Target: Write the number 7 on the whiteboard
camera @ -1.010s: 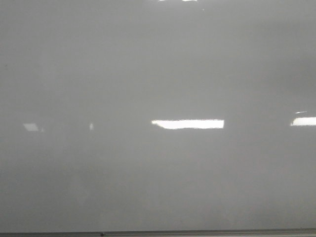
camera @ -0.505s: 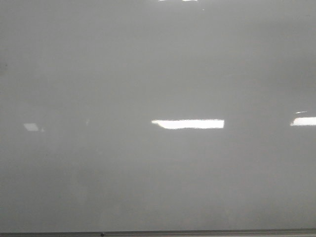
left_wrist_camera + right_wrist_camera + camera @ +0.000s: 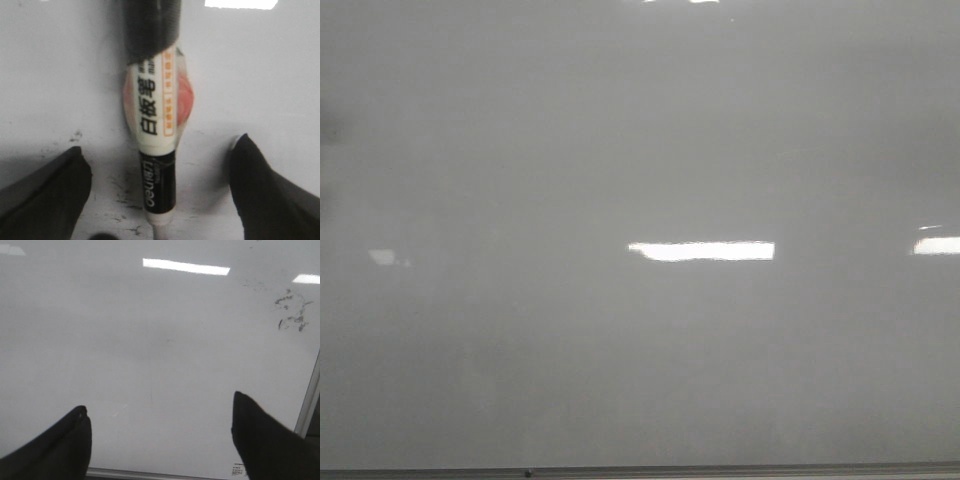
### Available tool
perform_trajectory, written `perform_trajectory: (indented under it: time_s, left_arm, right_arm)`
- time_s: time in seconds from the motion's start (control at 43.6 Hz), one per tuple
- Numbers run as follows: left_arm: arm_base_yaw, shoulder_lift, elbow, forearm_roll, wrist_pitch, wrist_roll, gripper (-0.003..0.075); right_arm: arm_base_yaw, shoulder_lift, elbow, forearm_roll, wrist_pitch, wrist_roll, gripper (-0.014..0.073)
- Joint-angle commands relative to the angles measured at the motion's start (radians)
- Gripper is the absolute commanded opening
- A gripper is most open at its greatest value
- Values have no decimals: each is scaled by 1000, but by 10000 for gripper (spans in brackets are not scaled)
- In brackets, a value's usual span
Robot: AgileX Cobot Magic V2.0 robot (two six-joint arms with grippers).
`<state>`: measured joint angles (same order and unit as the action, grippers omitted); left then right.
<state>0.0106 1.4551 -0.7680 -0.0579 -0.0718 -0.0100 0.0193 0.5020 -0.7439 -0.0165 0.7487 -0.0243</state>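
Observation:
The whiteboard point(image 3: 640, 350) fills the front view, glossy pale grey; no number 7 shows on it and neither gripper is in that view. In the left wrist view a whiteboard marker point(image 3: 152, 115) with a black cap, a white printed label and a black band lies on the board point(image 3: 55, 75). My left gripper point(image 3: 159, 145) is open, with one finger on each side of the marker and clear gaps to it. My right gripper point(image 3: 160, 402) is open and empty over bare board point(image 3: 150, 340).
The board's thin grey metal bottom edge point(image 3: 720, 468) also shows in the right wrist view point(image 3: 150, 474), with a side edge point(image 3: 310, 400) and a small sticker point(image 3: 239, 471). Black ink smudges point(image 3: 292, 315) mark the board there. Ink specks point(image 3: 122, 187) lie beside the marker.
In the front view a small bright glint left of centre has faded and a faint dark shadow has appeared at the board's left edge. Nothing else differs.

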Motion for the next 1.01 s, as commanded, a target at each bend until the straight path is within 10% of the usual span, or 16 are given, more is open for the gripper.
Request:
perform_trajectory:
  time_s: [0.0,0.642,0.987]
  left_arm:
    - [-5,-15,-33,-4,-116,-4,405]
    - [-5,-15,-32,-4,-89,-4,55]
    - [-5,-164,-65,-4,203,-4,-15]
  right_arm:
    - [-5,13,-34,-1,-80,-5,595]
    - [-5,13,-34,-1,-81,-5,595]
    - [-5,15,-64,-1,-64,-5,595]
